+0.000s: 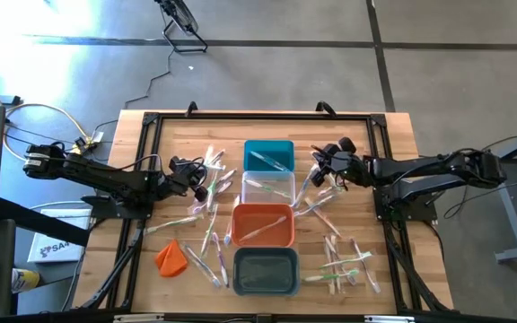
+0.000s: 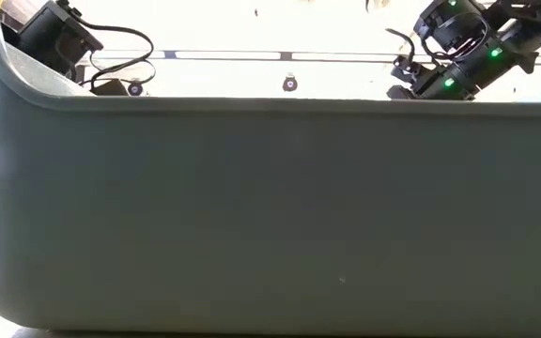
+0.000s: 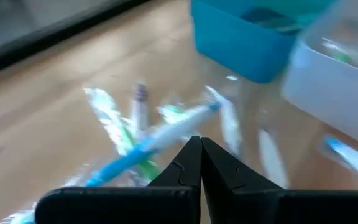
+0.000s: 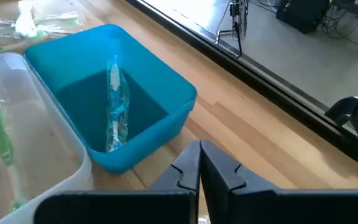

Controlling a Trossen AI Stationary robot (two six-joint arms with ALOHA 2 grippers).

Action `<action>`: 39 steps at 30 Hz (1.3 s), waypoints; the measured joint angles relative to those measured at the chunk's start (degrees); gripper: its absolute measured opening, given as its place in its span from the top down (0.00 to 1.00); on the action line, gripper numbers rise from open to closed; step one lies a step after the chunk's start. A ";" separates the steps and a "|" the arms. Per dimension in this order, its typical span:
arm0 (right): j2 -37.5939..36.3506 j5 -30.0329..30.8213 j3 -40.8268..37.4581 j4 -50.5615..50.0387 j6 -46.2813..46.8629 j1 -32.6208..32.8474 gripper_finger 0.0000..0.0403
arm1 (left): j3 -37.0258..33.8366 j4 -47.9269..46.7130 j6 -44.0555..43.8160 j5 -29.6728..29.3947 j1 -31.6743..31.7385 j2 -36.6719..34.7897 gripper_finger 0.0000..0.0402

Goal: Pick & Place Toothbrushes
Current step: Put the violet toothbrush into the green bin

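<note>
Hovering with jaws clenched and empty, the left gripper (image 3: 200, 163) should part them (well before descending) to straddle one blue toothbrush (image 3: 145, 149) crosswise.

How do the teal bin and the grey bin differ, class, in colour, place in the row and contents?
The teal bin is bright blue-green; the grey bin is dull and dark. The teal bin sits at the far end of the row of four, the grey bin at the near end. A wrapped toothbrush lies in the teal bin; none shows in the grey bin. Both are rectangular and open-topped.
</note>
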 joint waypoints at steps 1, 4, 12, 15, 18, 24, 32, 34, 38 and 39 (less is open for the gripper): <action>0.00 -0.52 0.00 -0.05 0.00 0.08 0.99 | -0.02 0.00 0.37 0.78 -0.01 0.00 1.00; 0.00 -1.43 0.00 0.29 -0.02 0.10 0.99 | -0.02 0.09 0.09 1.46 -0.02 0.00 1.00; 0.00 -14.26 0.00 0.41 0.95 0.10 0.99 | -0.02 0.12 -0.08 5.06 -0.02 0.00 1.00; 0.00 -16.50 0.00 0.41 3.56 0.10 0.99 | -0.02 0.14 -0.08 5.35 -0.01 0.00 1.00; 0.00 -17.42 0.00 0.41 4.85 0.10 0.99 | -0.02 0.09 -0.10 5.63 -0.01 0.00 1.00; 0.00 -17.67 0.00 0.41 4.84 0.08 0.99 | -0.02 0.09 -0.10 7.21 -0.01 0.00 1.00; 0.00 -17.65 0.00 0.39 4.16 0.09 0.99 | -0.02 0.04 -0.04 7.88 -0.02 0.00 1.00; 0.00 -17.67 0.00 0.34 4.11 0.10 0.99 | -0.02 0.04 -0.02 7.88 -0.02 0.00 1.00; 0.00 -17.27 0.00 -0.69 4.04 0.10 0.99 | -0.02 0.04 0.08 7.87 -0.02 0.00 1.00; 0.00 -17.18 0.00 -1.33 3.99 0.08 0.99 | -0.02 0.04 0.10 7.88 -0.02 0.00 1.00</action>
